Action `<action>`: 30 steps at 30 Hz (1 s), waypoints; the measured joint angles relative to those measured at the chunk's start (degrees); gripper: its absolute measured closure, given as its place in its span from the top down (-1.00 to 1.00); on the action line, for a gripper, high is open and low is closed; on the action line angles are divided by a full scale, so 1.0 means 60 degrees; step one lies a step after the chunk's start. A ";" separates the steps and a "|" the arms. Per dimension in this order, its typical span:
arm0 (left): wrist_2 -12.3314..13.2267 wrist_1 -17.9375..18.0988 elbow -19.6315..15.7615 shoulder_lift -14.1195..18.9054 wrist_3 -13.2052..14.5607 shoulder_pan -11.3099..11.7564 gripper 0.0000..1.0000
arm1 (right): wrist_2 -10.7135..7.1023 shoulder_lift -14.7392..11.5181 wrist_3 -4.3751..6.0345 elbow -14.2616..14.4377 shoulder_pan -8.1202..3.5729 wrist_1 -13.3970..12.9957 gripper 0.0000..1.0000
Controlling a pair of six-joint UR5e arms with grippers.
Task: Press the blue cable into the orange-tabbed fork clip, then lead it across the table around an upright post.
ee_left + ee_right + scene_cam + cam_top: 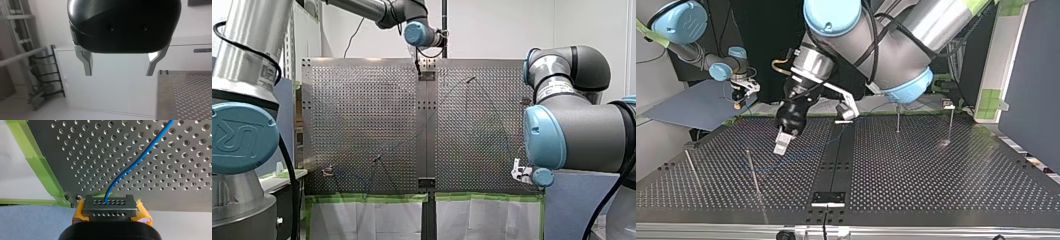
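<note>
1. The right gripper (110, 206) was seen clamped shut on the cable (135, 163), with yellow pads (143, 216) on either side of the fingers.
2. From the fingers, the cable was run out ahead over the table (175, 182).
3. The right gripper was placed at the near right edge of the table in the front view, beside green tape (42, 167).
4. The left gripper (119, 74) was seen wide open, with nothing between its fingers.
5. In the front view it was hung over the far middle of the table.
6. A clip (328, 171) was seen at the near left of the table in the front view. Whether the cable was seated in it could not be told.
7. A post (897, 116) was stood upright, far and right of centre in the top view. The cable's path by it could not be made out.
</note>
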 joint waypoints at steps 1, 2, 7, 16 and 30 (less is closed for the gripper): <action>-0.0001 0.0117 -0.0117 0.0115 -0.0004 -0.0006 1.00 | 0.0000 -0.0001 0.0000 0.0000 0.0004 -0.0001 -1.00; -0.0002 0.0207 -0.0201 0.0202 -0.0007 -0.0009 1.00 | -0.0001 0.0000 0.0000 0.0000 0.0009 -0.0004 -1.00; -0.0008 0.0658 -0.0660 0.0658 -0.0031 -0.0011 1.00 | -0.0052 0.0000 0.0000 -0.0005 0.0018 -0.0008 -1.00; -0.0007 0.1464 -0.1461 0.1462 -0.0082 -0.0014 1.00 | -0.0072 0.0001 0.0000 -0.0009 0.0026 -0.0001 -1.00; -0.0491 0.2163 -0.2604 0.2022 -0.0495 0.0037 1.00 | -0.0073 -0.0001 0.0000 -0.0015 0.0041 -0.0001 -1.00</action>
